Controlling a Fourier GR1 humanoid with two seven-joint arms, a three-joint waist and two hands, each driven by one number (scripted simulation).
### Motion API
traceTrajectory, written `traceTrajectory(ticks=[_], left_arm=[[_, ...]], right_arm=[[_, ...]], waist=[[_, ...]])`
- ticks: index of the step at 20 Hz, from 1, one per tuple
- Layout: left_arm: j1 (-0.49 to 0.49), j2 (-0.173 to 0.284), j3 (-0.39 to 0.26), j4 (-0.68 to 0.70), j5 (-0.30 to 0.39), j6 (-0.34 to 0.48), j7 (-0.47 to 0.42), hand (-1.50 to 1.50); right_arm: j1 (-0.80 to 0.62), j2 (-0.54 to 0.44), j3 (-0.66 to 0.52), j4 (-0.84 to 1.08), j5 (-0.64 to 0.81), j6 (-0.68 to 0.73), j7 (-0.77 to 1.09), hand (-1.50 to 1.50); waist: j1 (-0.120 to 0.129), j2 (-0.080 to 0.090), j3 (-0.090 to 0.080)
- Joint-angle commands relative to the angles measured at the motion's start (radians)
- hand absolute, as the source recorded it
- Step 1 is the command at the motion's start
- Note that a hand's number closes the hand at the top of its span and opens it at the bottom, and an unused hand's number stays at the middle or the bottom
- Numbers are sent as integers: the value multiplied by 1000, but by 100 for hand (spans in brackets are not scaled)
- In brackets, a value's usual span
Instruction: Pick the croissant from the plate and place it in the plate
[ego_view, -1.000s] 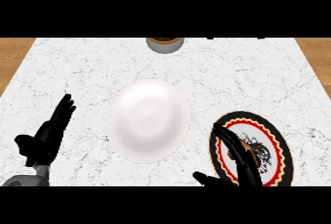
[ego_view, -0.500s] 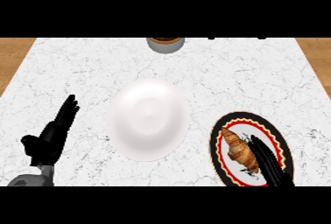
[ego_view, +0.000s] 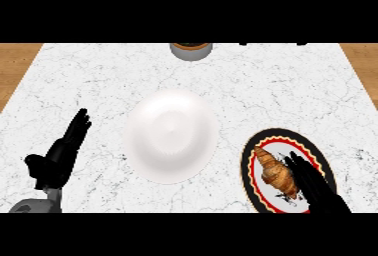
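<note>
Nothing is moved yet: the croissant (ego_view: 276, 173) lies on the patterned plate (ego_view: 255, 150) at lower right, the right hand (ego_view: 314, 184) beside it with straight fingers holding nothing; the white plate (ego_view: 171, 136) at centre waits.

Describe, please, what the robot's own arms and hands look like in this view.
Both hands are matte black with slender fingers and a thumb: the left hand and the right hand. A rounded grey forearm shows below the left hand. No cables or markings are visible.

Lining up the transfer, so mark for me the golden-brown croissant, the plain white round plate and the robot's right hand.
golden-brown croissant (ego_view: 276, 173), head view, middle of its crust.
plain white round plate (ego_view: 171, 135), head view, bare centre.
right hand (ego_view: 310, 181), head view, back of its straight fingers beside the croissant.
</note>
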Motion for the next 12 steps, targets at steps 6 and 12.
traceTrajectory(ticks=[6, 12], left_arm=[[-3, -15, 45, 37, -23, -44, -30, 0], [-25, -31, 68, 46, -41, -52, -8, 0]], right_arm=[[-121, 81, 12, 7, 115, 218, 251, -150], [-126, 63, -35, 48, 117, 315, 255, -150]], waist=[[1, 0, 2], [0, 0, 2]])
